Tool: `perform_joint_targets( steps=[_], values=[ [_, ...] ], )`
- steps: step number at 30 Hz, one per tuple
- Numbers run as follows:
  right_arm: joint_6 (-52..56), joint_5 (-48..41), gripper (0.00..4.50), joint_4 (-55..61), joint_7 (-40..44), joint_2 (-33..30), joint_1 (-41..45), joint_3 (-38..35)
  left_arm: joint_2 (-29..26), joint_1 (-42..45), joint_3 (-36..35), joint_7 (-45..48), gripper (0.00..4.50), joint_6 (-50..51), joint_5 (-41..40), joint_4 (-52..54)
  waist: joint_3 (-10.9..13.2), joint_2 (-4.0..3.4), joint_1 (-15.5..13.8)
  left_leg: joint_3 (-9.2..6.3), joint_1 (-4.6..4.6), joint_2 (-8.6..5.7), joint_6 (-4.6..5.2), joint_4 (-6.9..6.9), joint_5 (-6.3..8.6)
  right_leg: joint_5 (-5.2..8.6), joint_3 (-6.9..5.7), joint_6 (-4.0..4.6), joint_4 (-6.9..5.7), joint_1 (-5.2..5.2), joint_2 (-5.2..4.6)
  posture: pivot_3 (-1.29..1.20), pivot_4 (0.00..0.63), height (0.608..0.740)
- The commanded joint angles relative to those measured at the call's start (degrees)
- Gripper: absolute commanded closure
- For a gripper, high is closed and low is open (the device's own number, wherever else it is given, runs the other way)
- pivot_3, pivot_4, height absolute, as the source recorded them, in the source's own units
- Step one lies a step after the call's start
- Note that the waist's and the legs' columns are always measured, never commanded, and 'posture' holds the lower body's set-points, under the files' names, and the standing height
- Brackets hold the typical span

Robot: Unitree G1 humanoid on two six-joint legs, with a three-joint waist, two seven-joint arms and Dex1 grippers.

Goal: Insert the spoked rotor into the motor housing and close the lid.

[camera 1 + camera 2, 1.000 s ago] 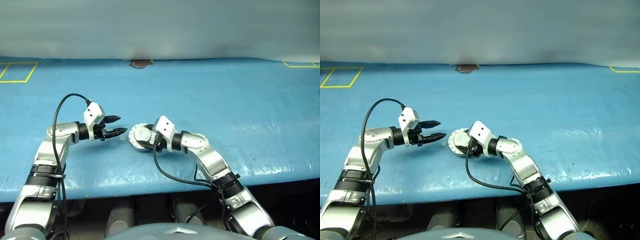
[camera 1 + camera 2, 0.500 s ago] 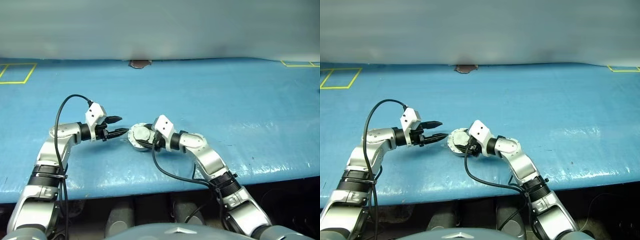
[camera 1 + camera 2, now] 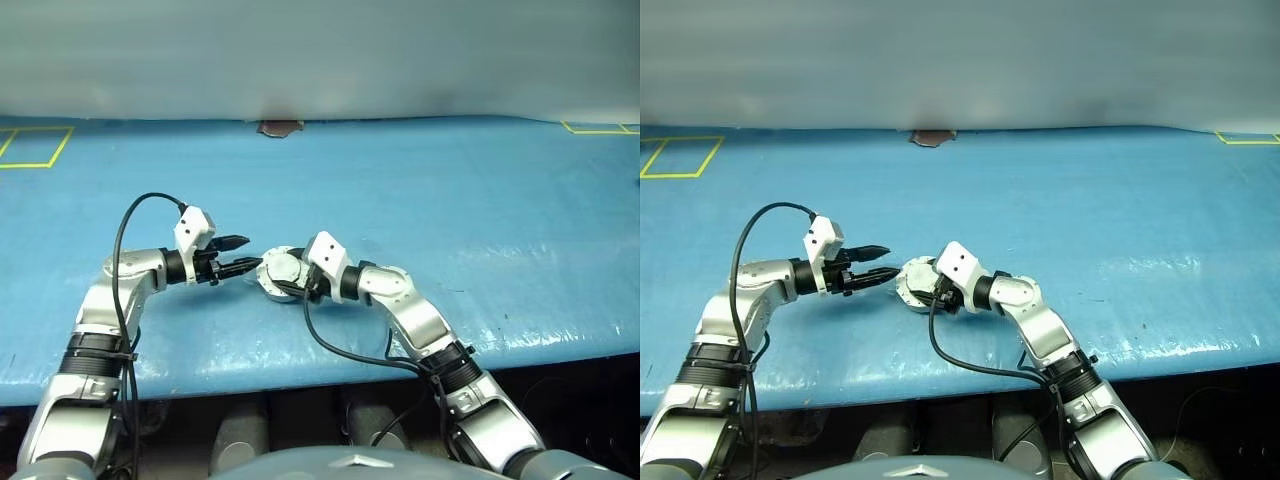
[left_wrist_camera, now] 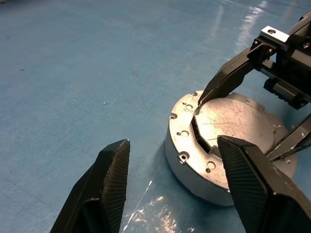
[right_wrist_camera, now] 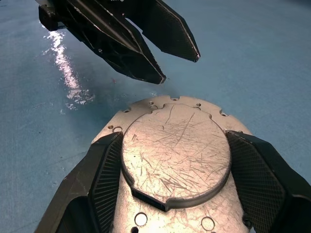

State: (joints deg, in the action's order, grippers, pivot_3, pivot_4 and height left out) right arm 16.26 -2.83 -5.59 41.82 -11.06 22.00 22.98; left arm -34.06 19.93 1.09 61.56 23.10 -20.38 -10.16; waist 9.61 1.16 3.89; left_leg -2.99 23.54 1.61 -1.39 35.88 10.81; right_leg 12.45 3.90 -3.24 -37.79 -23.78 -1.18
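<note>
The right claw grips the closed motor housing by its rim on the blue table. The left claw, partly open and empty, hangs just beside the housing's free edge; bare table lies beyond.

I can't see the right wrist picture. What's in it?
A round, scratched metal motor case with its lid shut sits on a blue table, gripped between the right claw. The left claw hovers open just beyond it.

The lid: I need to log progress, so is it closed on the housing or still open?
Closed. The lid lies flat on the housing, scratched outer face up, nothing of the inside showing; the right gripper clasps its sides.
</note>
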Motion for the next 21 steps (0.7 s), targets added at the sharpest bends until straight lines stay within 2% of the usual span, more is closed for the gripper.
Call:
perform_joint_targets(
  steps=[1, 5, 6, 21],
  values=[
    [1.2, 2.2, 1.49, -2.7, -0.4, -0.8, -1.5, 1.6, -0.2, 1.5, 0.3, 1.3, 2.98, 1.8, -1.1, 1.7, 0.0, 0.00, 0.0, 0.00, 0.00, 0.00, 0.00, 0.00, 0.00, 0.00, 0.00, 0.00, 0.00, 0.00, 0.00, 0.00, 0.150, 0.740],
    [1.1, 2.3, 1.49, -2.5, -0.9, -0.8, -1.4, 1.5, -0.1, 2.0, 1.0, 1.8, 4.35, 1.5, -0.1, 0.9, 0.0, 0.00, 0.0, 0.00, 0.00, 0.00, 0.00, 0.00, 0.00, 0.00, 0.00, 0.00, 0.01, 0.00, 0.00, 0.00, 0.150, 0.740],
    [1.1, 2.3, 1.49, -2.4, -1.0, -0.8, -1.4, 1.5, -0.1, 2.0, 1.2, 1.9, 4.47, 1.5, -0.2, 0.8, 0.0, 0.00, 0.0, -0.01, 0.00, 0.00, 0.00, 0.00, 0.00, 0.00, 0.00, 0.00, 0.00, 0.01, 0.00, 0.00, 0.150, 0.740],
    [1.2, 1.9, 1.49, -2.2, -3.4, -0.2, -1.3, 0.2, -0.7, 0.7, 5.4, 1.9, 4.47, -1.0, 4.8, -0.3, 0.0, 0.00, 0.0, -0.02, -0.03, 0.01, 0.00, 0.00, 0.00, 0.00, 0.00, 0.01, -0.01, 0.00, 0.01, 0.00, 0.150, 0.740]
  ],
)
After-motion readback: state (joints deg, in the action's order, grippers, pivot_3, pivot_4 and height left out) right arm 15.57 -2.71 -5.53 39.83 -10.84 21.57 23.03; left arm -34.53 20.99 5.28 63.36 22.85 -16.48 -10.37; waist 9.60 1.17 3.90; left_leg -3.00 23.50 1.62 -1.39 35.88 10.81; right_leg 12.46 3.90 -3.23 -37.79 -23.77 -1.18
